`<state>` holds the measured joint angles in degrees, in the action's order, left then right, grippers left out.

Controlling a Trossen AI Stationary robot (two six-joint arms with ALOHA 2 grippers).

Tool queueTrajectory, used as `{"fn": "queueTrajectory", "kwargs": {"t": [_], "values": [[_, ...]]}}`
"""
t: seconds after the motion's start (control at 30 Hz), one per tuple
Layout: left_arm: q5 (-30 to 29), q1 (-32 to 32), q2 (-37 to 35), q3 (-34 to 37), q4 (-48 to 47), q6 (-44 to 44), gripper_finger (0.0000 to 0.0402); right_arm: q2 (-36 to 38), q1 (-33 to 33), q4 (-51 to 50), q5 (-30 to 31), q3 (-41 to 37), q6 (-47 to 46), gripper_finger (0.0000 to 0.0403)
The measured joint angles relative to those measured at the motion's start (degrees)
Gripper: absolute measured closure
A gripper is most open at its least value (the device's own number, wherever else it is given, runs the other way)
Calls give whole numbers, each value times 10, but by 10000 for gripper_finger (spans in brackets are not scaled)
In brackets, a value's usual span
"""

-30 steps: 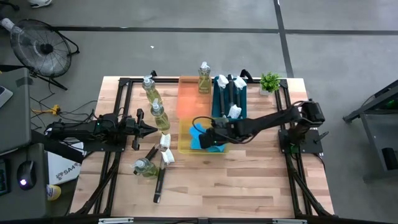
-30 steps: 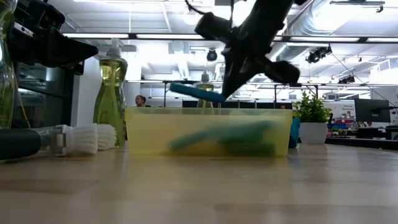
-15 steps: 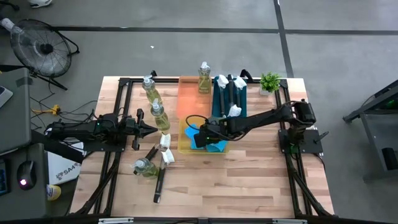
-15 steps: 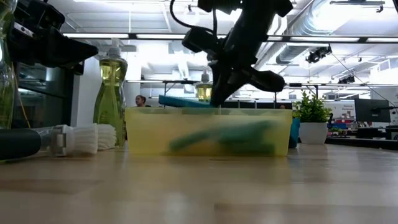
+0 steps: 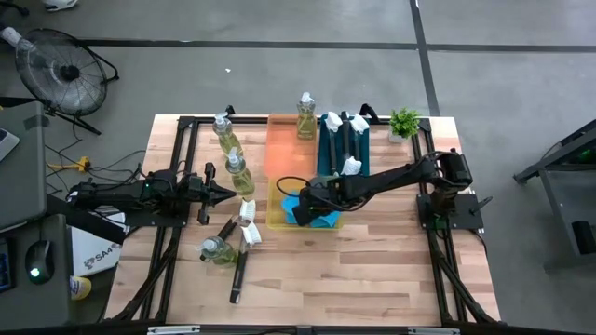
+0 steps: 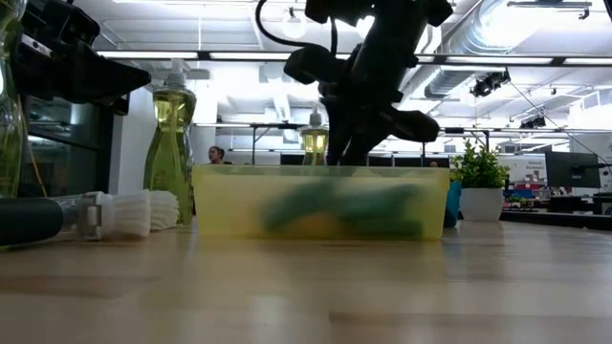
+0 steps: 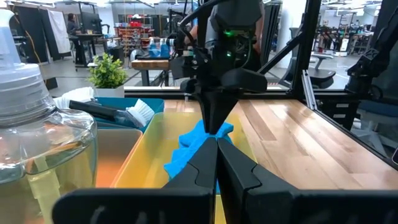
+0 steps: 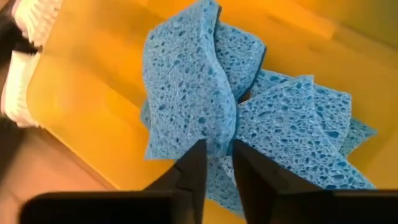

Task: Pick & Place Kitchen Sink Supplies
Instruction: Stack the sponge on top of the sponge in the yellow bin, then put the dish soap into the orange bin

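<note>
Grey concrete floor surrounds the wooden desk, whose near half lies mostly bare, leaving wide open room toward the front edge.

Over the yellow tray at the desk's middle, the right gripper hangs with its fingers a narrow slit apart, and the edge of one blue sponge stands in that slit; whether the fingers press on it or have just let go cannot be told. That sponge lies on top of other blue sponges piled inside the tray, all within its walls. In the low view the gripper dips to the tray's rim.

Just behind the yellow tray sits the orange tray, with a soap bottle at its far end, and beside it the teal tray holding dish brushes. A small potted plant stands near the far right corner.

Left of the trays, the left gripper waits with fingers pressed together, holding nothing. Near it stand three soap bottles, and two dish brushes rest close to the yellow tray's left wall.
</note>
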<state>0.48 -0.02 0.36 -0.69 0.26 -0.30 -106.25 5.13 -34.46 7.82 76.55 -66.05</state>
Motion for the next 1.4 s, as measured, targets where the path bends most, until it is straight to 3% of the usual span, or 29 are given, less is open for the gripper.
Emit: {"fn": "queueTrajectory", "kwargs": {"t": [0.27,0.5,0.7,0.93,1.27,1.4], "values": [[0,0,0,0,0,0,401,35,12,0,1,0,76,251],[0,0,0,0,0,0,401,106,42,11,6,-23,211,234],[0,0,0,0,0,0,401,195,84,127,0,-122,321,244],[0,0,0,0,0,0,401,299,148,302,36,-271,413,233],[0,0,0,0,0,0,401,353,198,433,60,-367,419,105],[0,0,0,0,0,0,401,354,198,437,60,-366,419,84]]}}
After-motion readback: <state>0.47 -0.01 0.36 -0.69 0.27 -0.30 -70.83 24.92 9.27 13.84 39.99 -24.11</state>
